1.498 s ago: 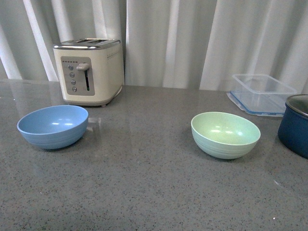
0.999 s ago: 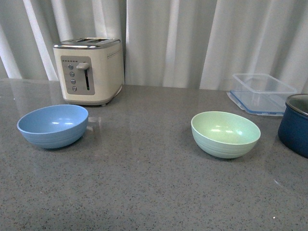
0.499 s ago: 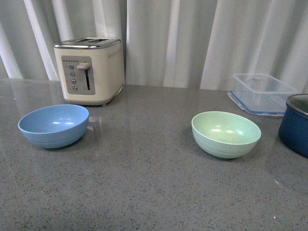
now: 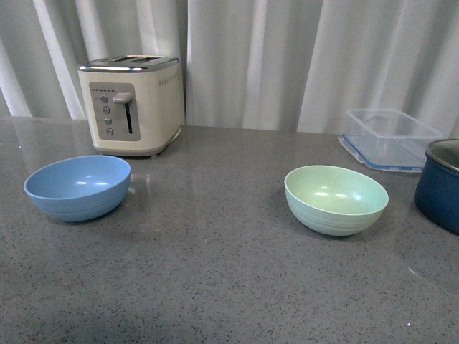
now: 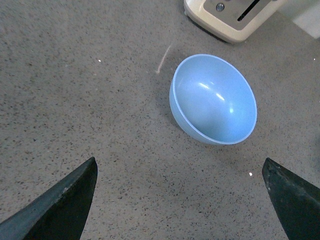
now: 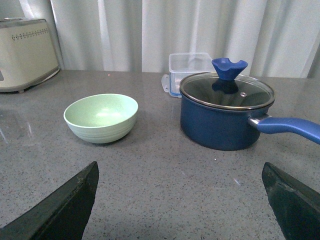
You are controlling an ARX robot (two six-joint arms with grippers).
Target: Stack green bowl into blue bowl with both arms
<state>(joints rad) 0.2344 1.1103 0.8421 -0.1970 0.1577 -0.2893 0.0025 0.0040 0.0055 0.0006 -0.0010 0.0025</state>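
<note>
Spread wide and empty, the right hand faces the green bowl on the right of the grey worktop and is the farther one; the left hand, equally spread, hovers above the blue bowl at the left. Both bowls sit upright and well apart, with bare worktop between them. A navy pot stands near the green bowl's right.

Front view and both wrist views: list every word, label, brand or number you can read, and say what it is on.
No text can be read in any view.
On the toaster: small marks on the grey panel, too small to read.
On the blue bowl, green bowl, pot and clear box: no print seen.
</note>
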